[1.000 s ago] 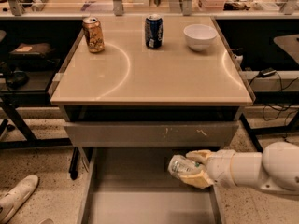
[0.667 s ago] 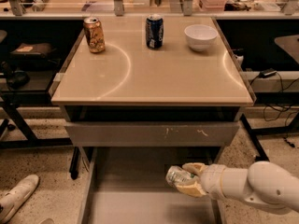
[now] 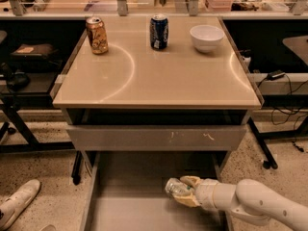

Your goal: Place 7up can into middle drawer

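The 7up can [image 3: 173,187] is silvery and crinkled and lies on its side between my gripper's fingers, low over the floor of the middle drawer [image 3: 130,211]. The drawer is pulled out below the table, grey, with thin side walls. My gripper [image 3: 184,191] comes in from the lower right on a white arm and is shut on the can, over the right part of the drawer.
A gold-orange can [image 3: 96,34], a dark blue can [image 3: 159,32] and a white bowl [image 3: 206,37] stand at the back of the tan tabletop [image 3: 154,81]. A grey drawer front with white scratches [image 3: 156,137] sits above the open drawer. A white shoe [image 3: 17,203] is on the floor at left.
My gripper with the can has moved down and a little left, lower into the open drawer. The things on the table have not moved.
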`<state>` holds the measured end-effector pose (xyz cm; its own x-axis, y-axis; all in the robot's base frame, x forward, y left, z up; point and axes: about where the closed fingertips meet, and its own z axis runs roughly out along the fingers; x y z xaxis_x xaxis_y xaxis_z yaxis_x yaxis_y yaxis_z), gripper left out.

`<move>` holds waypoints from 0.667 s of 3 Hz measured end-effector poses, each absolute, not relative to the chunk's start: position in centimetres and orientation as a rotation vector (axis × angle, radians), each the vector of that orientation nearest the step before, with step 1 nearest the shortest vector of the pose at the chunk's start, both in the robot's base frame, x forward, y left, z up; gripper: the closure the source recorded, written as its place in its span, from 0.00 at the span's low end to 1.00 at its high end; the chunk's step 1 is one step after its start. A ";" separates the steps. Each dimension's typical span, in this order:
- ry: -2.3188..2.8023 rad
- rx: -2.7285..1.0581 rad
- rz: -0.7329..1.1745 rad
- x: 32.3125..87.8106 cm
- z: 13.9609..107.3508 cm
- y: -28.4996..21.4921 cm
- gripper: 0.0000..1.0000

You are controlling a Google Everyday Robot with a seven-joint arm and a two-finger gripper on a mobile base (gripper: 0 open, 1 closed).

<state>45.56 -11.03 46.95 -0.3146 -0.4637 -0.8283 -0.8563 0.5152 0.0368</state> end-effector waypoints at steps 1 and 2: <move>1.964 -1.065 0.649 45.5 45.2 -10.6 1.00; 1.969 -1.053 0.648 45.8 44.2 -10.5 1.00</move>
<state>45.83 -10.52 44.15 -0.3394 -0.4428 -0.8299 -0.8491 0.5238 0.0678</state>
